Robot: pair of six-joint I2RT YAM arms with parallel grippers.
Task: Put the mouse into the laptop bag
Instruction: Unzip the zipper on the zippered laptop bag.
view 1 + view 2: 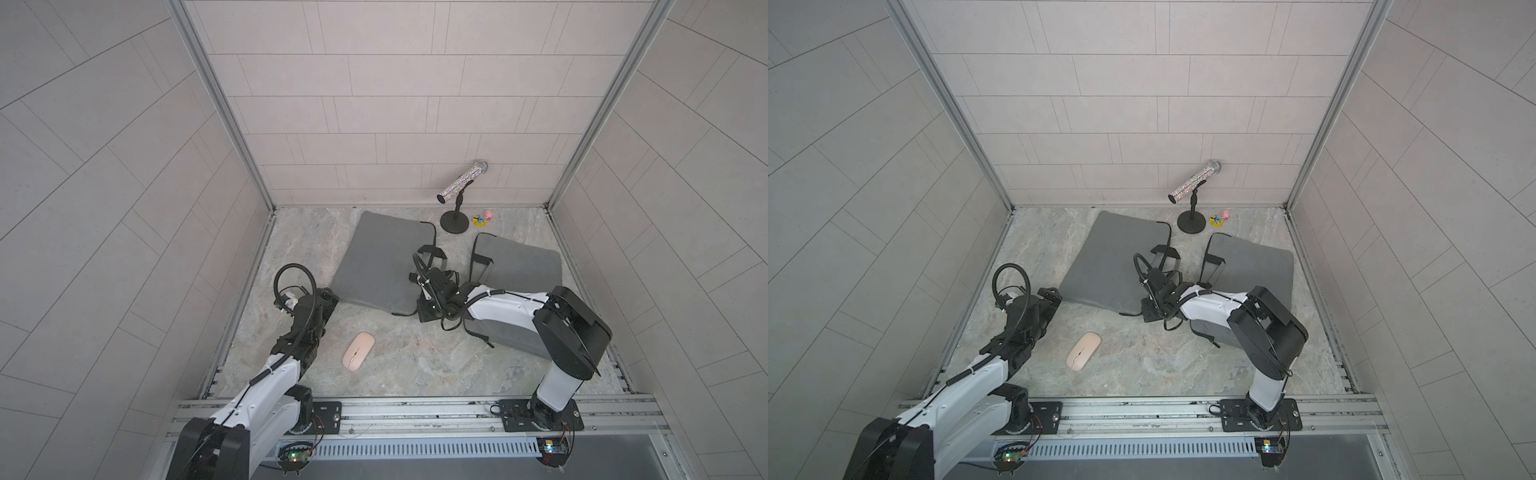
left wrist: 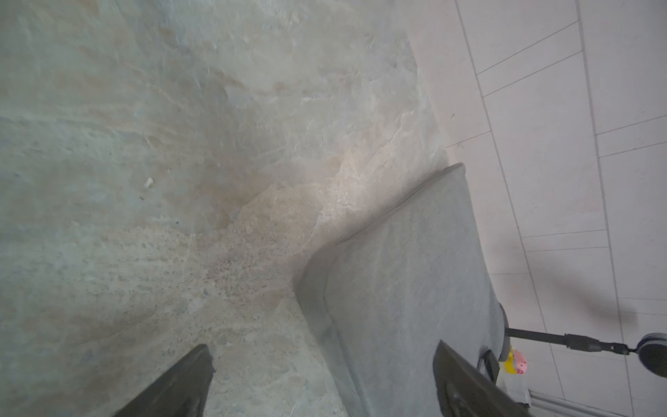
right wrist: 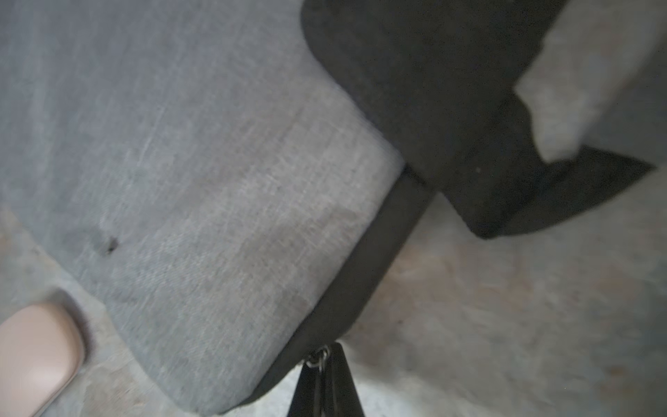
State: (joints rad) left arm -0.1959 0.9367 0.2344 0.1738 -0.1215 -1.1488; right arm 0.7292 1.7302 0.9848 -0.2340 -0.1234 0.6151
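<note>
The pale pink mouse (image 1: 358,351) (image 1: 1083,351) lies on the stone floor near the front, apart from both grippers; its end also shows in the right wrist view (image 3: 36,353). The grey laptop bag (image 1: 382,257) (image 1: 1113,257) lies spread flat behind it. My left gripper (image 1: 328,297) (image 2: 323,346) stands open and empty over the bag's left near corner (image 2: 404,281). At the bag's near edge (image 3: 180,162), my right gripper (image 1: 426,307) (image 3: 326,355) is shut on the metal zipper pull (image 3: 319,357) of the black zip band.
A second grey panel (image 1: 519,262) with black straps lies to the right, partly under my right arm. A glittery microphone on a black stand (image 1: 454,224) and small coloured toys (image 1: 483,219) stand by the back wall. Tiled walls close in three sides.
</note>
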